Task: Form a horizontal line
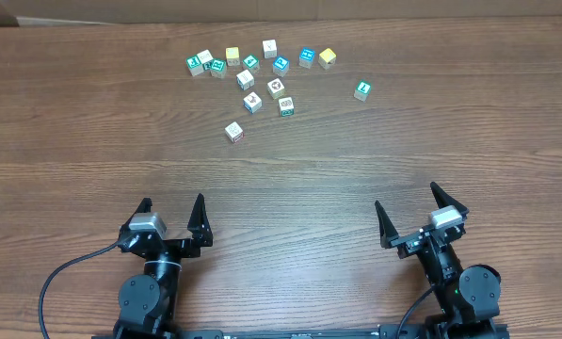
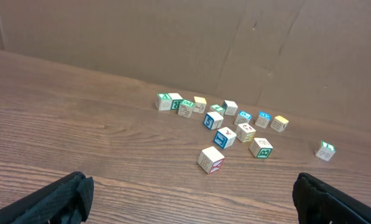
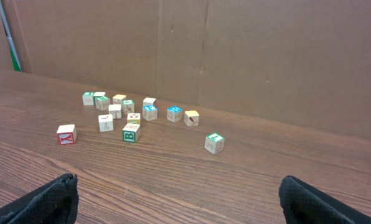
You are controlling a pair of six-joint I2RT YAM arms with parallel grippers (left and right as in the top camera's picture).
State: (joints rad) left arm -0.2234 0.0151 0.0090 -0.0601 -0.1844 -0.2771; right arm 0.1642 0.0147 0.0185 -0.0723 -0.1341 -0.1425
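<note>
Wood-grain table [image 1: 92, 141] bears scattered cubes [image 1: 276, 88] before cardboard wall [image 3: 266, 50].

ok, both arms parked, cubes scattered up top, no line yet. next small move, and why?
Probably reach the left pincer forward toward the red-marked cube. That cube lies nearest that arm and apart from the cluster, so the open jaws should straddle it without bumping neighbours. The pincer is empty and far from every cube. The right pincer, also open and empty, can wait.
</note>
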